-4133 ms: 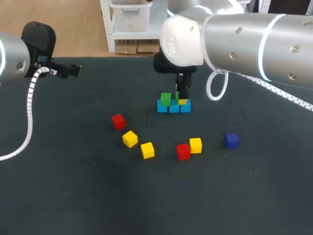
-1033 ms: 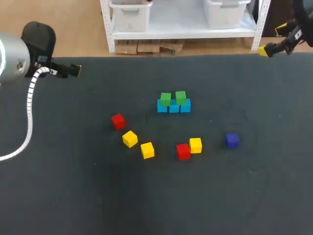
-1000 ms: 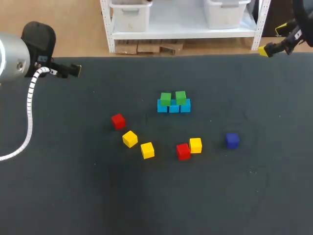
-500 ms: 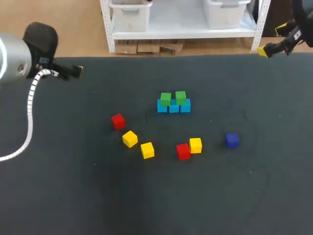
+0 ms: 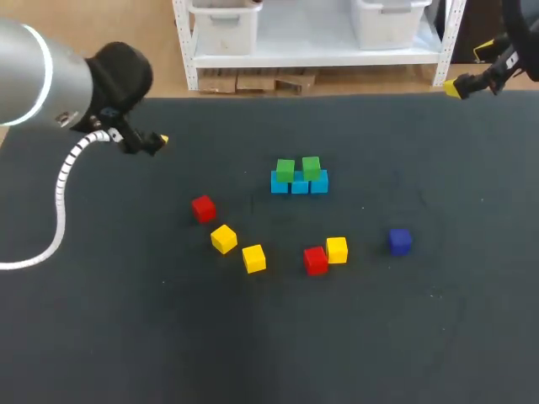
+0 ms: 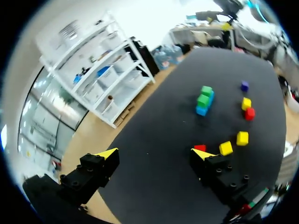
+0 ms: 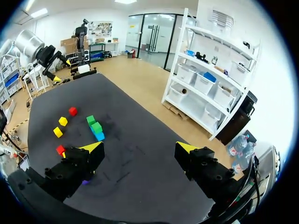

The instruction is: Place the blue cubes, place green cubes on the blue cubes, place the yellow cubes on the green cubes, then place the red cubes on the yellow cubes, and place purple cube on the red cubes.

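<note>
Three light blue cubes [image 5: 299,184] sit in a row mid-table, with two green cubes [image 5: 298,168] on top. Two red cubes [image 5: 203,208] [image 5: 316,260], three yellow cubes [image 5: 223,239] [image 5: 253,257] [image 5: 337,249] and a purple cube [image 5: 399,241] lie loose in front. My left gripper [image 5: 157,141] hovers over the far left of the table, open and empty [image 6: 155,154]; ahead of it are the stack [image 6: 204,99] and, by one fingertip, a red cube [image 6: 200,148]. My right gripper [image 5: 455,87] is at the far right edge, open and empty [image 7: 139,147], far from the stack [image 7: 96,128].
The dark table mat [image 5: 404,337] has bare room at the front and on both sides. The loose cubes lie in a loose band between the stack and the front half.
My left arm has swung inward from the table's far left edge toward the middle. My right arm, earlier over the stack, has stayed back at the far right for the last second.
</note>
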Robot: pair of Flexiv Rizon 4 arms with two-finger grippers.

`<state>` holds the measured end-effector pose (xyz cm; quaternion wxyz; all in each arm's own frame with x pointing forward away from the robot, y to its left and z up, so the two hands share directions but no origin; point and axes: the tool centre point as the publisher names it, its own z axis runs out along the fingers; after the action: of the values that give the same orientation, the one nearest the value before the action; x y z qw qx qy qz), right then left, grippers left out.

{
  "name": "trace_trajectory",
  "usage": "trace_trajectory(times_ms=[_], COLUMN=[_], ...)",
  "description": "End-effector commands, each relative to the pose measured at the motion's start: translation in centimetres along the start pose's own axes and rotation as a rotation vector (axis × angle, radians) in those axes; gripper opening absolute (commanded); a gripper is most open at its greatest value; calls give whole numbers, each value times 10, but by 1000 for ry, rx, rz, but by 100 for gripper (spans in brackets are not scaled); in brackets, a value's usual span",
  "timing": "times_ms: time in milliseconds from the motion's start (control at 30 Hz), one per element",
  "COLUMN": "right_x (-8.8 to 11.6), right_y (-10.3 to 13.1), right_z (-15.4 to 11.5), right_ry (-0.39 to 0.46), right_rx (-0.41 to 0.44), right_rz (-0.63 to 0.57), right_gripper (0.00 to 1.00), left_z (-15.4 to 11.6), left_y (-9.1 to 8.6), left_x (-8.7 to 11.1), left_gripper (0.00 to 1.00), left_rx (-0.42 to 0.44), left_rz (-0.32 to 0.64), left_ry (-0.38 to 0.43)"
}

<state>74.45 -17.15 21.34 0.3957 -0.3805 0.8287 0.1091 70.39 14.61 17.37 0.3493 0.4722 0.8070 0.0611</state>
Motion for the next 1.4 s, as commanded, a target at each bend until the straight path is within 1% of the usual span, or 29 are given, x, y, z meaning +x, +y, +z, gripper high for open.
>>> trace_trajectory(times_ms=[33, 67, 100, 133, 167, 200, 300, 367, 400, 467, 567, 700, 833, 933, 1000, 1133, 1267, 1400], right_x=[0, 0, 0, 0, 0, 0, 0, 0, 0, 0, 0, 0, 0, 0, 0, 0, 0, 0], right_y=[1, 1, 1, 1, 1, 1, 1, 1, 1, 1, 1, 1, 1, 1, 1, 1, 1, 1], right_z=[0, 0, 0, 0, 0, 0, 0, 0, 0, 0, 0, 0, 0, 0, 0, 0, 0, 0], right_ry=[0, 0, 0, 0, 0, 0, 0, 0, 0, 0, 0, 0, 0, 0, 0, 0, 0, 0], right_rx=[5, 5, 5, 5, 5, 5, 5, 5, 5, 5, 5, 5, 5, 5, 5, 5, 5, 5], right_rz=[1, 1, 1, 1, 1, 1, 1, 1, 1, 1, 1, 1, 1, 1, 1, 1, 1, 1], right_gripper=[100, 100, 100, 100, 100, 100, 100, 100, 100, 100, 100, 100, 100, 100, 100, 100, 100, 100], left_z=[-16, -18, -17, -14, -13, -14, -10, -3, 0, 4, 8, 12, 17, 26, 30, 40, 48, 55], left_y=[-15, -22, -27, -33, -39, -47, -62, -72, -77, -88, -104, -118, -128, -138, -145, -156, -165, -171], left_x=[-7, -7, -8, -7, -7, -7, -8, -10, -10, -12, -16, -22, -18, -13, -10, -6, -4, -3], left_gripper=[100, 100, 100, 100, 100, 100, 100, 100, 100, 100, 100, 100, 100, 100, 100, 100, 100, 100], left_rx=[91, 103, 70, 34, 51, 84, 142, 166, 183, 227, 264, 328, 409, 408, 454, 514, 548, 556], left_rz=[270, 316, 347, 401, 446, 472, 522, 536, 563, 596, 682, 804, 921, 996, 1021, 1056, 1069, 1067], left_ry=[56, 69, 94, 124, 135, 134, 150, 172, 180, 181, 172, 156, 151, 188, 192, 211, 230, 235])
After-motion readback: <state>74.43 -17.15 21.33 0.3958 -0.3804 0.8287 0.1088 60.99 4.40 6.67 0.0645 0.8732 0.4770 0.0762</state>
